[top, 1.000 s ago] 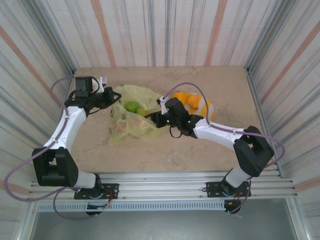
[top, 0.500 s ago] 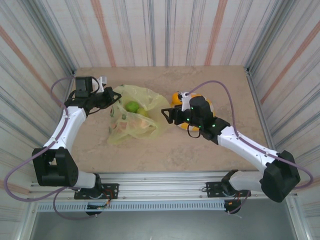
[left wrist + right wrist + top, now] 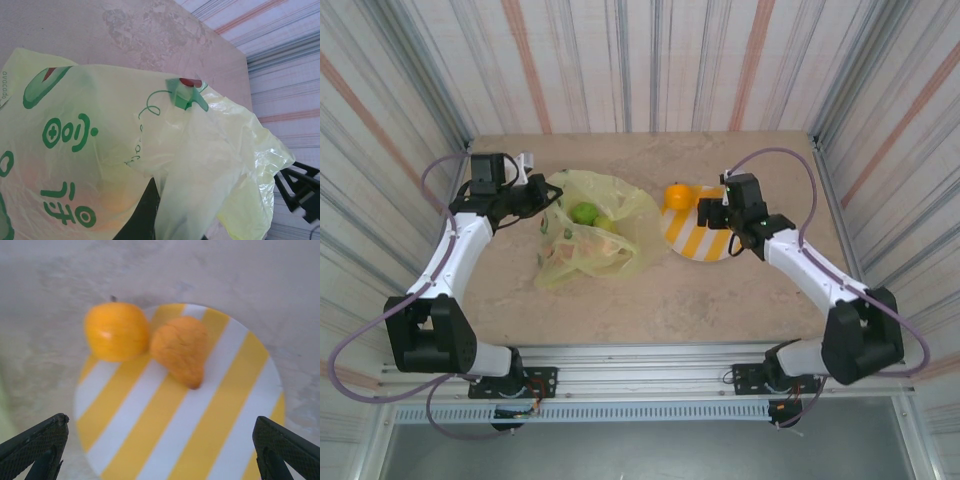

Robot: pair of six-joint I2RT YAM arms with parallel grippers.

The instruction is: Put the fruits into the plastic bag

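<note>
Two orange toy fruits sit on the striped plate [image 3: 200, 430], touching each other at its far-left part: a round orange [image 3: 116, 330] that overhangs the rim, and a lumpy pear-shaped fruit [image 3: 182, 352] just inside it. The right arm reaches from its base up and leftward, elbow folded out to the right of the plate, white forearm slanting in over the plate's right side. Its right gripper [image 3: 710, 212] hangs above the plate, pointed towards the fruits. The jaws are spread wide with nothing between them, and in the wrist view the black fingertips [image 3: 35, 445] stand at the two lower corners with bare stripes between.

Just left of the plate the plastic bag [image 3: 595, 245] lies crumpled on the table [image 3: 620, 310], its nearest fold just beside the plate's rim. A green fruit [image 3: 584, 213] shows in its open mouth. Pale orange and pink shapes show through the plastic lower down, too blurred to name.

On the side of the bag away from the plate, the left arm rises from its base, bends at the elbow and turns its wrist towards the plate. The left gripper [image 3: 532, 196] is pinched tight on the bag's far-left edge. Up close, the printed yellow-green plastic [image 3: 165, 150] drapes over a dark finger [image 3: 142, 215].
</note>
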